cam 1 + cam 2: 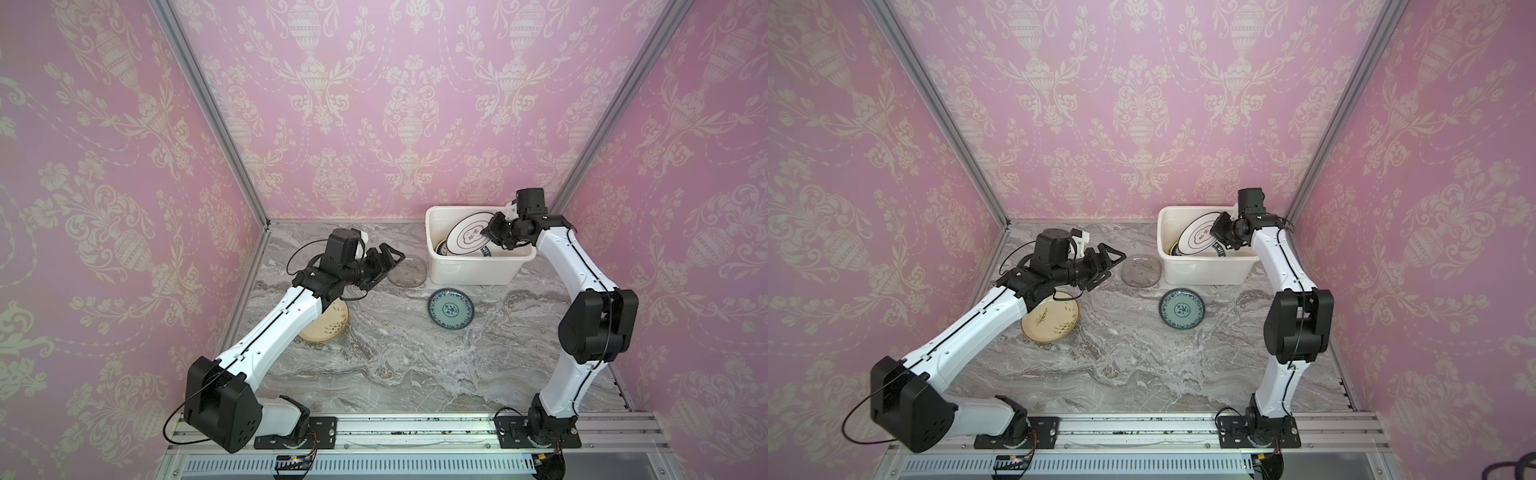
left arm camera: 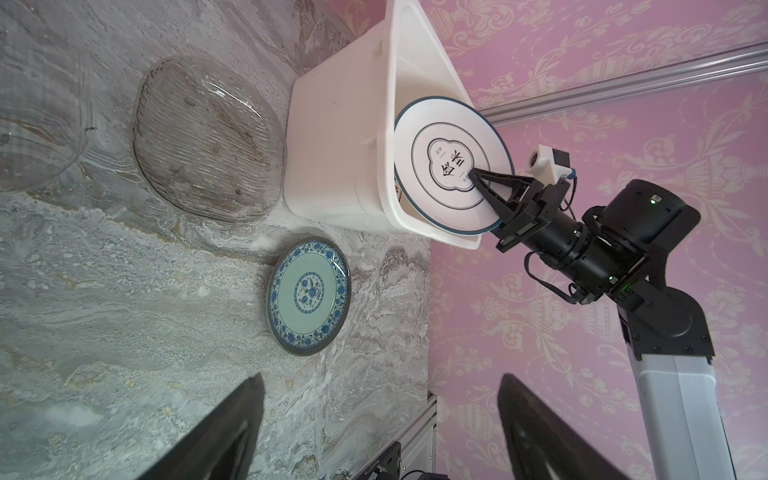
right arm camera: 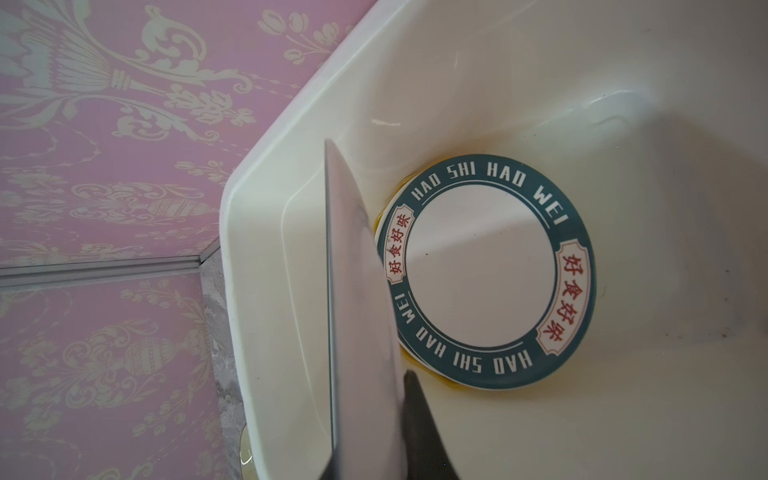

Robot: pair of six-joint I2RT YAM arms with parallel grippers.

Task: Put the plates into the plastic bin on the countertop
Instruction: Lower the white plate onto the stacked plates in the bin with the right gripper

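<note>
Top views: right tool clamps white plate tilted in bin; left tool wide, empty.

Setting: a robotics test cell dressed as a domestic kitchen.

Indicators:
- The pink damask wallpaper panels are flat sheets held in bare aluminium profiles.
- The marble-patterned countertop ends at an aluminium rail.
- The left arm and right arm are bolted onto that rail.
- A slotted cable duct runs in front of the rail.

Household props: a white plastic bin and a teal patterned plate.
</note>
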